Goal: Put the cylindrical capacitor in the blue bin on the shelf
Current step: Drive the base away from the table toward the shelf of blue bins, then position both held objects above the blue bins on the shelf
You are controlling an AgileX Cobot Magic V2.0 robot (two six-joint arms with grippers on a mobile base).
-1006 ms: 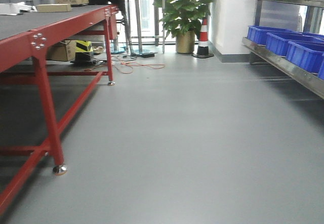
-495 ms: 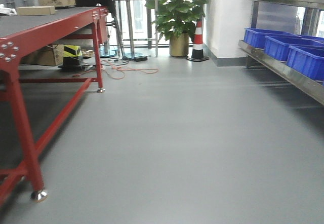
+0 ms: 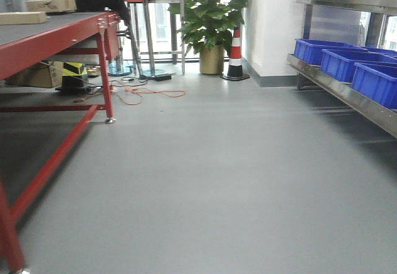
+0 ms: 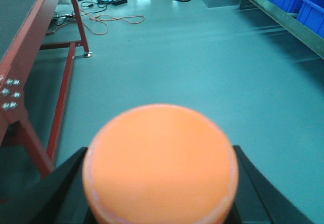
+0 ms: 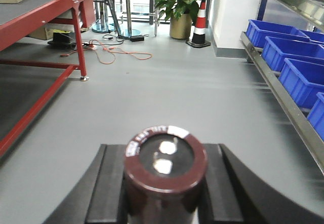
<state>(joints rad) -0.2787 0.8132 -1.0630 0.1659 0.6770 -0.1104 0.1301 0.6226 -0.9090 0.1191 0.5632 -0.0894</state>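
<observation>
**Capacitor Held in Right Gripper; Floor Lane Between Table and Shelf**

Right wrist view, lower centre: the right gripper (image 5: 163,150) pinches the cylindrical capacitor (image 5: 165,165). Its black fingers (image 5: 109,183) press against both sides of the dark maroon body, and the terminal end faces the camera.

Left wrist view, lower centre: the left gripper (image 4: 160,155) clamps an orange round-faced object (image 4: 160,171), with a black finger (image 4: 55,196) on either side.

Beyond both grippers, the grey floor (image 3: 217,181) runs bare up the middle of the frame.

- Left edge of the lane: the red work table (image 3: 56,38). Its lower rail slants from the lower left corner to a foot at left centre.
- Right edge of the lane: the shelf (image 3: 347,94). Its steel front rail runs diagonally from the right edge toward centre right.
- The blue bins (image 3: 344,63) stand in a row on the lower tier, just behind that rail and well apart from the capacitor.

At the far end, an orange cable (image 3: 139,93) lies looped on the floor near the table's far leg. A potted plant (image 3: 208,13) and a striped traffic cone (image 3: 236,54) stand by the white wall at upper centre. Cardboard boxes (image 3: 22,18) rest on the table top at upper left.
</observation>
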